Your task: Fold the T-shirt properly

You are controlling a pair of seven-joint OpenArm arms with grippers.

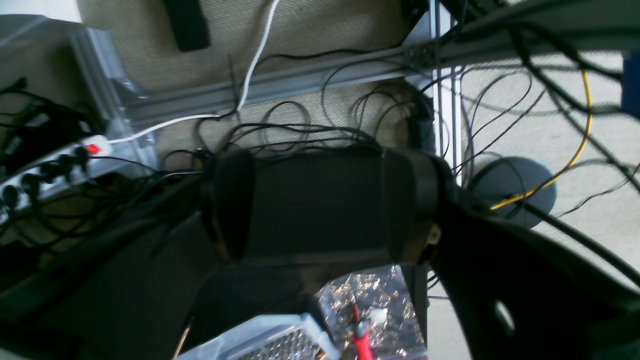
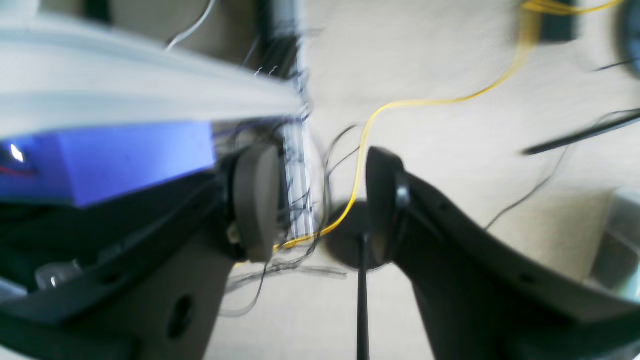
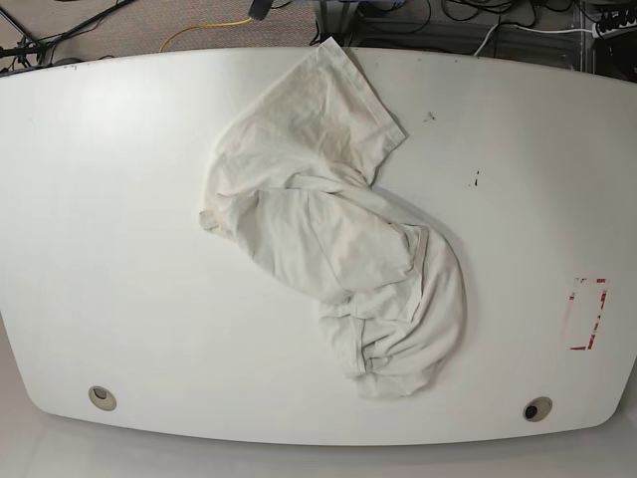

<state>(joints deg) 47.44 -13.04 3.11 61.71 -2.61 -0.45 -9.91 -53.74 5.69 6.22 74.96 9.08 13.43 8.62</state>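
Note:
The cream T-shirt point(image 3: 328, 249) lies crumpled and twisted across the middle of the white table point(image 3: 100, 249). One sleeve end reaches toward the far edge and a bunched end lies near the front right. No badge or graphic shows. Neither arm appears in the base view. In the left wrist view my left gripper point(image 1: 320, 205) stands open and points at the floor beside the table, with only a dark shape behind its gap. My right gripper point(image 2: 320, 205) is open too, with carpet and cables showing between its fingers point(image 2: 255, 200). Neither gripper is near the shirt.
A red tape rectangle point(image 3: 587, 314) marks the table's right side. Two cable holes point(image 3: 100, 398) point(image 3: 537, 408) sit near the front edge. Below the table are tangled cables point(image 1: 300, 135), a power strip point(image 1: 55, 167), an aluminium frame point(image 1: 300, 80) and a yellow cable point(image 2: 440, 102).

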